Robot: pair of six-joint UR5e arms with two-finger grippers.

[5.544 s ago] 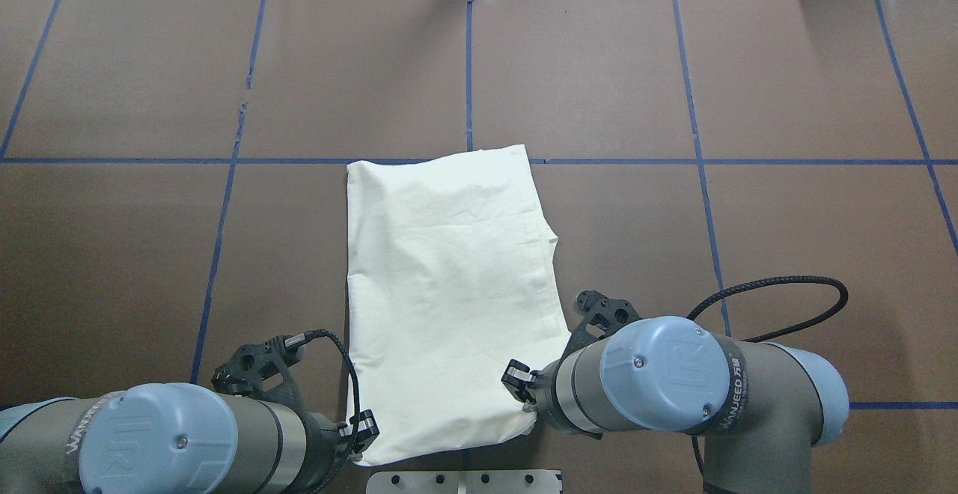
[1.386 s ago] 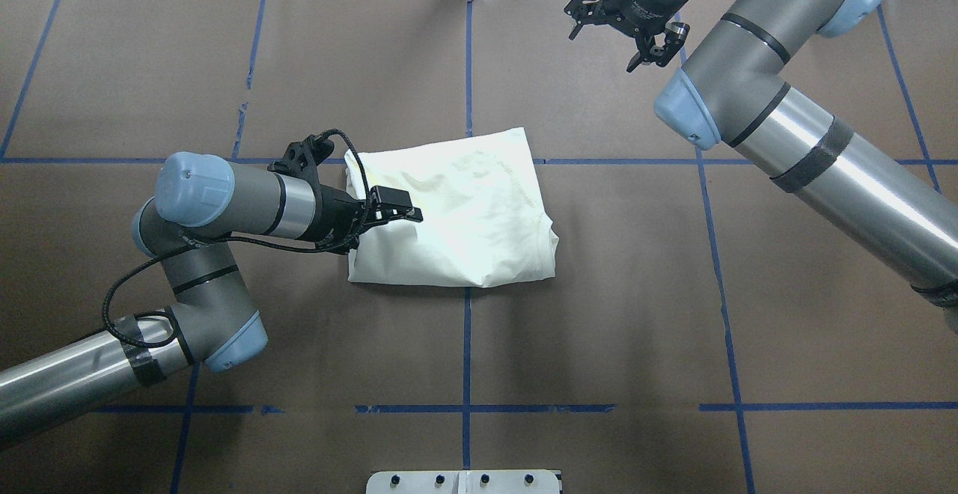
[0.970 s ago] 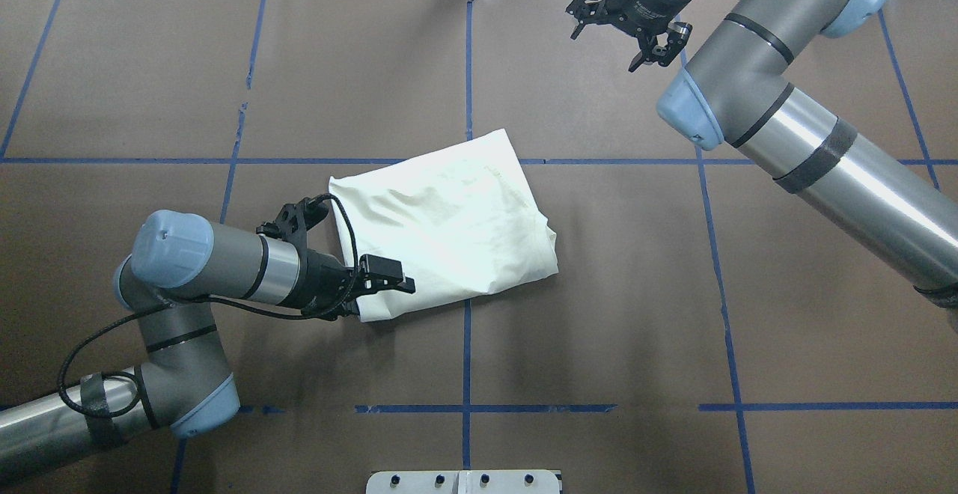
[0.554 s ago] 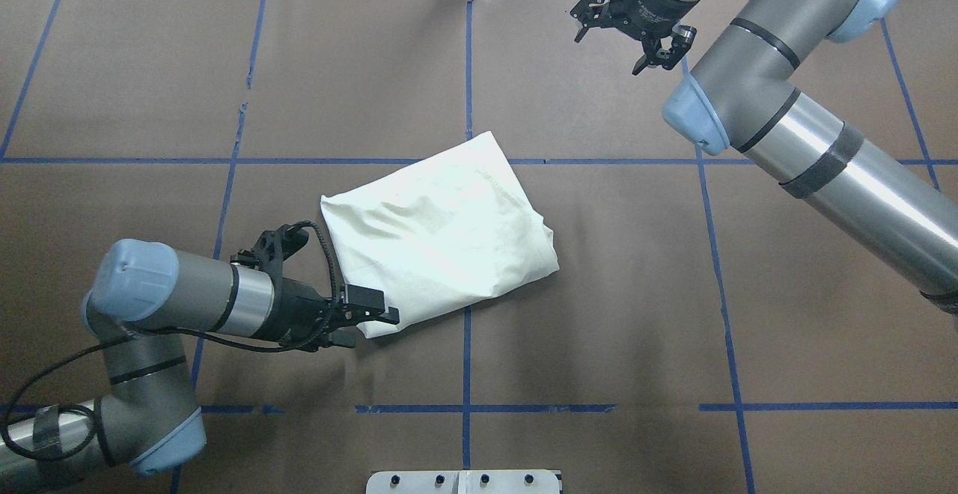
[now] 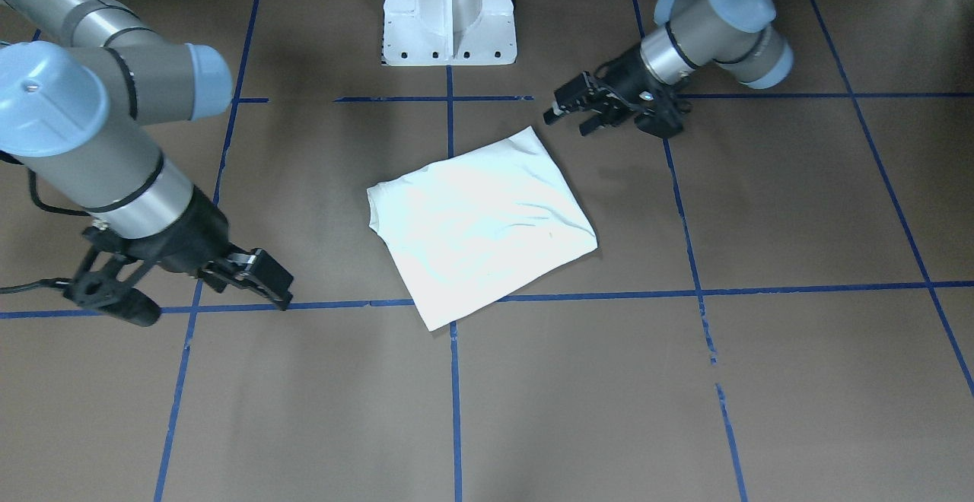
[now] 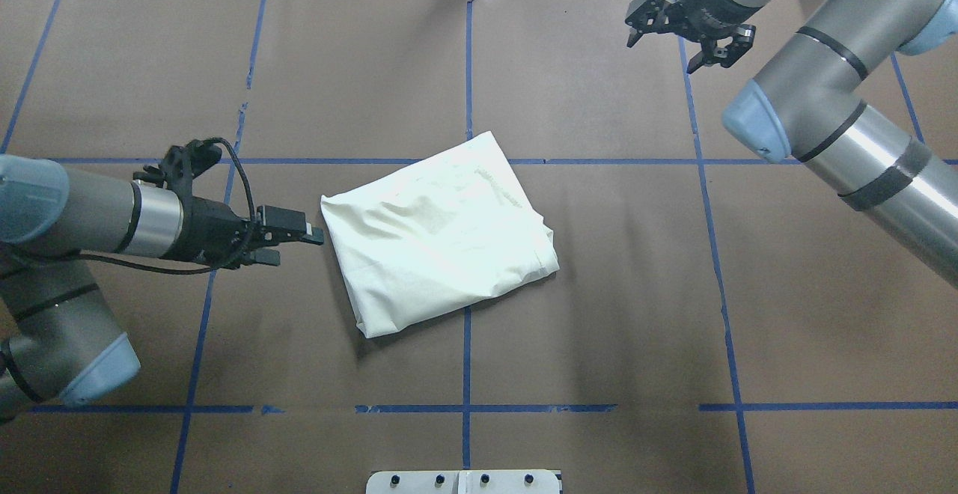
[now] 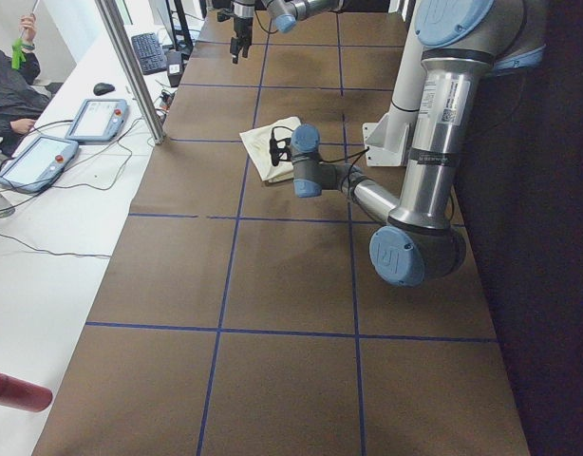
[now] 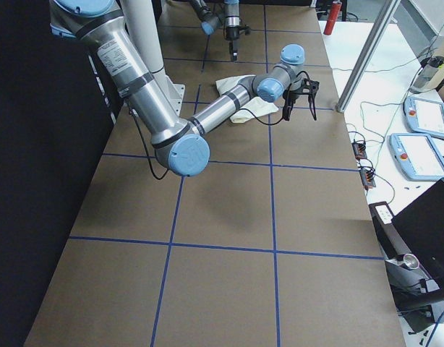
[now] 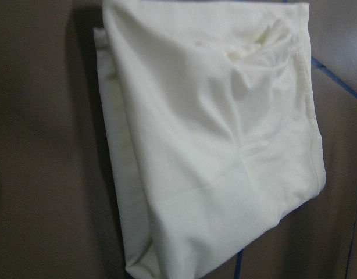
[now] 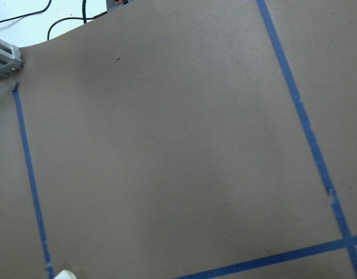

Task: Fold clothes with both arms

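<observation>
The shirt (image 6: pixel 438 239) is lying mid-worktop (image 6: pixel 599 292), folded into a compact, skewed rectangle, plain side up. The left pincer (image 6: pixel 298 245) is hovering spread just beside it at nine o'clock. The right pincer (image 6: pixel 717 51), also spread, is hanging well apart at one o'clock. Folding is looking essentially done, with perhaps only squaring up left.

We see a plain cream-white shirt (image 6: pixel 438 236) on a brown table (image 6: pixel 599 292) gridded with blue tape (image 6: pixel 466 67). The left arm (image 6: pixel 82 213) and right arm (image 6: pixel 861 157) are grey, capped light blue.
</observation>
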